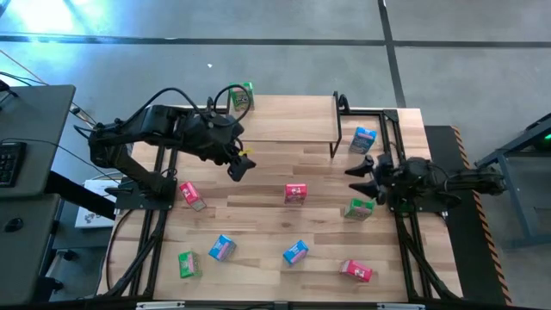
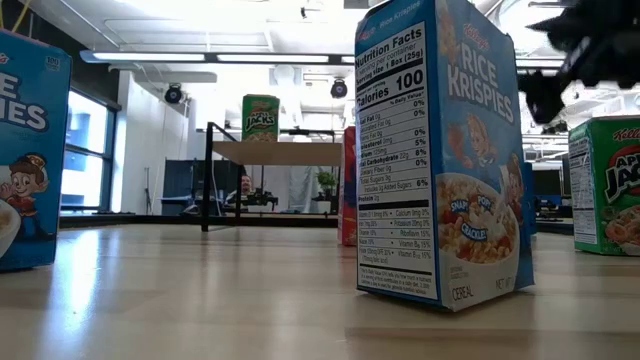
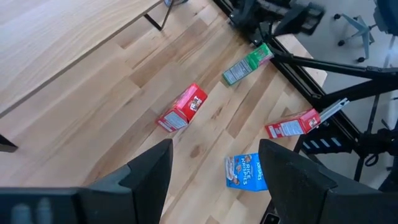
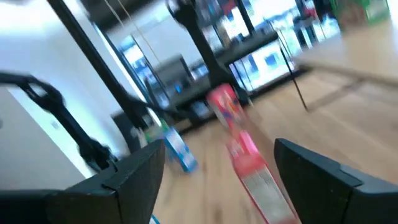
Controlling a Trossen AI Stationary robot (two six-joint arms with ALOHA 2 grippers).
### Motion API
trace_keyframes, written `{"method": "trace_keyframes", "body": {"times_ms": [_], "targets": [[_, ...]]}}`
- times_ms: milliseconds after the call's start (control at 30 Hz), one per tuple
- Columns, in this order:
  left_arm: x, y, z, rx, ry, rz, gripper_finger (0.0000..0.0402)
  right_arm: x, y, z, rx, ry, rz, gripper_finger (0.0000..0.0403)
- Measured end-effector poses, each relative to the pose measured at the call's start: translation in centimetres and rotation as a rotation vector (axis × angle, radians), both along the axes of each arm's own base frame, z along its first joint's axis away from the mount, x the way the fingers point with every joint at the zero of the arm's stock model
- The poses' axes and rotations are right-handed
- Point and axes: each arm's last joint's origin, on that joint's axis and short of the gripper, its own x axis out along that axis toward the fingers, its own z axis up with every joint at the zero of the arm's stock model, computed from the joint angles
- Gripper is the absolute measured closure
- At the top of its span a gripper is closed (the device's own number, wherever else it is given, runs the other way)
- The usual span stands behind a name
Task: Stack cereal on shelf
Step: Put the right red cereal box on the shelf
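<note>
Red box (image 3: 182, 108) beyond parted fingers (image 3: 146, 176)

The table (image 1: 258, 232) is pale butcher-block wood, smooth with a soft sheen. The shelf (image 1: 293, 119) has a light wood plank top on thin matt black metal legs. The cereal boxes, such as the near blue one (image 2: 440, 150), are printed cardboard, slightly glossy. The floor (image 1: 258, 52) beyond looks like polished grey concrete.

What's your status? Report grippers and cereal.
Left gripper open, empty, in front of the shelf. Right gripper open, empty, near the right edge. One green box on the shelf; eight boxes off it. Nothing blocking.
</note>
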Motion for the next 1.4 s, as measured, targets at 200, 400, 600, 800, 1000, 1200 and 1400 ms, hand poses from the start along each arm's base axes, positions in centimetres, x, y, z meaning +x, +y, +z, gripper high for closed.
{"method": "trace_keyframes", "body": {"times_ms": [200,400,600,800,1000,1200,1400], "targets": [[-0.2,0.6,0.1,-0.011,-0.004,0.011,0.0171,-0.9,-0.1,3.9,-0.094,-0.202,-0.055,0.0108],[-1.0,1.0,0.6,0.023,-0.014,-0.016,0.0171,-1.8,-0.3,7.9,-0.113,-0.283,-0.098,0.0108],[-2.0,1.3,1.0,0.065,-0.010,-0.047,0.0171,-0.4,-0.2,11.2,-0.218,-0.103,-0.088,0.0109],[-3.4,1.4,1.0,0.095,0.054,-0.071,0.0171,2.1,0.0,12.5,-0.218,0.184,-0.022,0.0109],[-5.0,1.4,0.8,0.137,0.141,-0.112,0.0171,5.2,0.5,13.2,-0.213,0.302,0.117,0.0109],[-6.5,0.8,0.9,0.169,0.187,-0.173,0.0171,8.4,1.5,12.9,-0.193,0.395,0.170,0.0109],[-8.2,0.1,1.6,0.187,0.143,-0.223,0.0171,11.4,3.4,12.0,-0.181,0.493,0.217,0.0109]]}}
